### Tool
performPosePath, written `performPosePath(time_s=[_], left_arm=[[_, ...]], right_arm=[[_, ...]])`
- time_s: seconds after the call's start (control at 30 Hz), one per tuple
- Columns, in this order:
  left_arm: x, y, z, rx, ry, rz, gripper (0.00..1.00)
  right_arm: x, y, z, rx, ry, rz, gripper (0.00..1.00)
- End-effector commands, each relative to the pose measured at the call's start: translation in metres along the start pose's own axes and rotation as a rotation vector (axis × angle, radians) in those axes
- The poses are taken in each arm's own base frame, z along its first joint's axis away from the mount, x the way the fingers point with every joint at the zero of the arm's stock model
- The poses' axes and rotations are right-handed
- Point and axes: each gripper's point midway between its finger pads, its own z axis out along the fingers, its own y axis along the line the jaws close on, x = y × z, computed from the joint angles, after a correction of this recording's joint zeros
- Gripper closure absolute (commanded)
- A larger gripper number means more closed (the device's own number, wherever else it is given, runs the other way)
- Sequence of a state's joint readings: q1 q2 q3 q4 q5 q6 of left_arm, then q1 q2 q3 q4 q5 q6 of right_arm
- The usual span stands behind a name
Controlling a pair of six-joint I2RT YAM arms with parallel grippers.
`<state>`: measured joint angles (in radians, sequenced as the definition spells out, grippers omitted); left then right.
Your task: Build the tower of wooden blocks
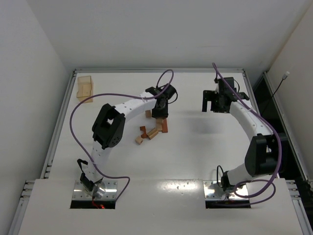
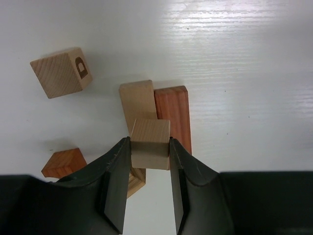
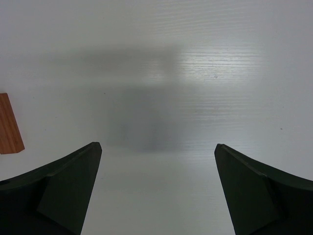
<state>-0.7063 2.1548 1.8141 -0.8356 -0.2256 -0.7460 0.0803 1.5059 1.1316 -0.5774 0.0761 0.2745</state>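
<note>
My left gripper [image 2: 150, 145] is shut on a light tan cube [image 2: 150, 141], held over two bars that lie side by side on the table: a light tan bar [image 2: 138, 100] and a reddish-brown bar [image 2: 174, 115]. I cannot tell whether the cube touches them. A second tan cube [image 2: 61, 72] with a small mark lies off to the left, and a reddish-brown block [image 2: 62, 162] lies nearer. From above, the left gripper [image 1: 160, 111] hangs over the cluster of wood blocks [image 1: 152, 132]. My right gripper [image 3: 157, 149] is open above bare table; in the top view this right gripper [image 1: 212, 103] is well right of the blocks.
A translucent tan plastic box [image 1: 85, 88] stands at the far left corner of the white table [image 1: 195, 147]. A reddish-brown block [image 3: 9, 125] shows at the left edge of the right wrist view. Purple cables loop over both arms.
</note>
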Motion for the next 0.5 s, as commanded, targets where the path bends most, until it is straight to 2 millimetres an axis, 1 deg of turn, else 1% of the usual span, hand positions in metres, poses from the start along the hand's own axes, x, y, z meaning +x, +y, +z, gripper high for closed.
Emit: performPosePath(time_s=[0.0,0.03,0.07,0.23,0.27,0.37,0.4,0.47], left_arm=[[-0.0137,-0.0066,-0.0053,0.000,-0.039,-0.025,1.00],[-0.0182,-0.0071,-0.0072,-0.002,-0.054,-0.027,1.00],[-0.0190,-0.0083,-0.0052,-0.002,-0.054,-0.027,1.00],[-0.0190,-0.0083,-0.0052,-0.002,-0.054,-0.027,1.00],[-0.0169,-0.0078,-0.0014,-0.007,-0.047,-0.025,1.00],[-0.0169,-0.0078,-0.0014,-0.008,-0.047,-0.025,1.00],[-0.0150,-0.0048,0.0006,-0.020,-0.046,-0.023,1.00],[-0.0123,-0.0084,-0.0004,-0.016,-0.045,-0.015,1.00]], right_arm=[[-0.0101,0.0032,0.0004,-0.019,-0.036,0.027,0.01],[-0.0101,0.0032,0.0004,-0.019,-0.036,0.027,0.01],[-0.0056,0.0027,0.0020,-0.017,-0.026,0.027,0.01],[-0.0072,0.0044,-0.0007,-0.028,-0.034,0.027,0.01],[-0.0076,0.0011,-0.0006,-0.022,-0.034,0.034,0.01],[-0.0074,0.0029,-0.0007,-0.033,-0.033,0.034,0.01],[-0.0074,0.0029,-0.0007,-0.033,-0.033,0.034,0.01],[-0.0054,0.0044,0.0019,-0.041,-0.022,0.034,0.01]])
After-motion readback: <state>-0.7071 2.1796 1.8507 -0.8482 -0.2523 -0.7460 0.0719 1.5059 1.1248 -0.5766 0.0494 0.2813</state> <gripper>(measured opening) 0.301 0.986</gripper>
